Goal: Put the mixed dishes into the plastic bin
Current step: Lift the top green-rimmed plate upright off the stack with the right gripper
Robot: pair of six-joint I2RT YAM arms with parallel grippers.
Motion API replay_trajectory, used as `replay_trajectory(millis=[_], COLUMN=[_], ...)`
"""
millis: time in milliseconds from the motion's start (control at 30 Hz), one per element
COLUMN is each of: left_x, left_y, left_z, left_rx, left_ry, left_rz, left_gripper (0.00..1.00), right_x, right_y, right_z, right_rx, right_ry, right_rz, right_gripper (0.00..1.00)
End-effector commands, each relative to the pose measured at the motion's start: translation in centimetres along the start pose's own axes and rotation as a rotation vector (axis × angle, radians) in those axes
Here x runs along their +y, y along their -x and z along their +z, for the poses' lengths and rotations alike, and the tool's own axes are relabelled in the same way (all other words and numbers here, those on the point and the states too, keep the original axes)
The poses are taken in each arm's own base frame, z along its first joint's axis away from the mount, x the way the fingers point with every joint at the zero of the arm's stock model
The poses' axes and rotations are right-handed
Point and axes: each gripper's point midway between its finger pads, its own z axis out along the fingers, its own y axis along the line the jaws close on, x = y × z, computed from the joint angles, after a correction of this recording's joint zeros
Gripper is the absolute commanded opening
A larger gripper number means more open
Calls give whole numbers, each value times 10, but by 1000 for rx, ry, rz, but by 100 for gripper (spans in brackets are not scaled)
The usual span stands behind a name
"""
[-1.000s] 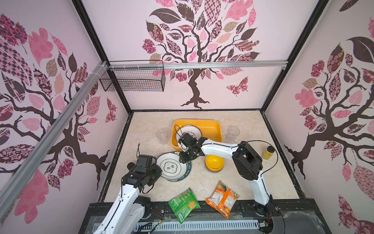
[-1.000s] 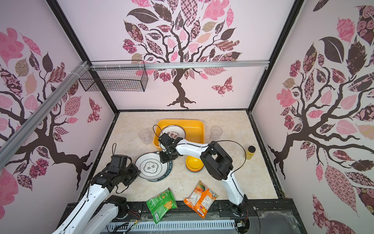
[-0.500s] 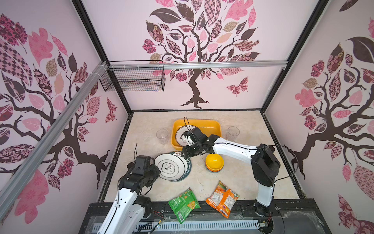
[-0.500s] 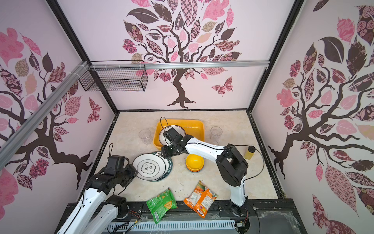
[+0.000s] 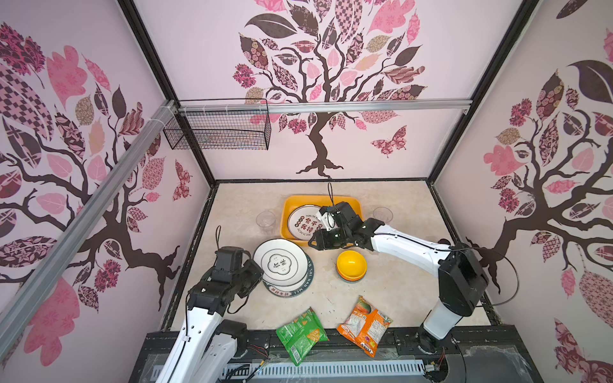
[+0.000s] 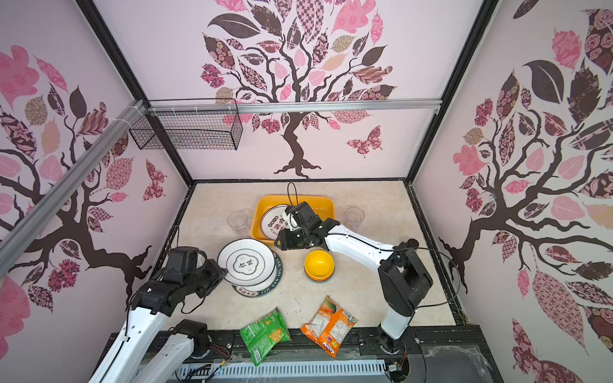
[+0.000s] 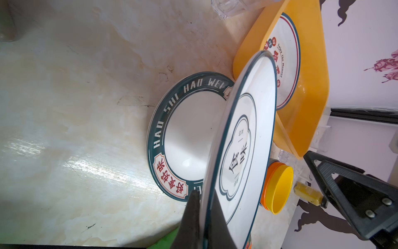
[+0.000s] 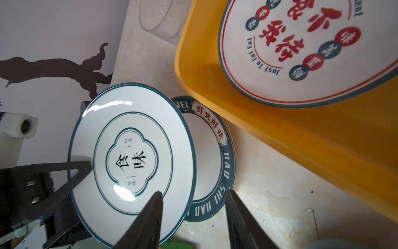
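My left gripper [image 5: 257, 269] [image 7: 203, 194] is shut on the rim of a white plate [image 5: 280, 263] [image 7: 243, 140] with a thin teal edge. It holds that plate tilted above a dark-rimmed plate [image 5: 298, 291] [image 8: 224, 163] lying on the table. The yellow-orange plastic bin [image 5: 351, 202] [image 8: 280, 133] has one red-lettered plate [image 5: 303, 222] in it. My right gripper [image 5: 313, 242] [image 8: 194, 192] is open and empty, between the bin's near wall and the two plates. An upright yellow bowl sits stacked on an orange one [image 5: 351, 263]. Clear cups [image 5: 265, 219] [image 5: 382, 214] flank the bin.
A green snack bag [image 5: 300, 333] and an orange one [image 5: 363, 323] lie near the front edge. A black wire basket [image 5: 219, 129] hangs on the back-left rail. A small yellow bottle [image 7: 308, 193] lies beyond the bowls. Patterned walls enclose the table on three sides.
The right arm's elbow has swung to the right while its gripper stayed near the bin's front wall. The left gripper has raised the white plate slightly.
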Motion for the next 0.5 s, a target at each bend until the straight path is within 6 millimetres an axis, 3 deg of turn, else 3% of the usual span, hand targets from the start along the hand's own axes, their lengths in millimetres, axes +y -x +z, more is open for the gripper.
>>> replay_trajectory(millis=[0,233,467], left_x=[-36,-64,-78], left_y=[8,1,0], left_z=[-13,-7,-8], left_rx=[-15,36,44], left_ry=[-141,-287,-330], left_rz=[40,57,90], left_gripper=[0,0,0], right_x=[10,-3,-7], right_y=[8,5,3], right_z=[-17,-19,-23], right_rx=[-36,-39,-55], right_ry=[69,85,92], right_rz=[26,75,87], right_gripper=[51,52,52])
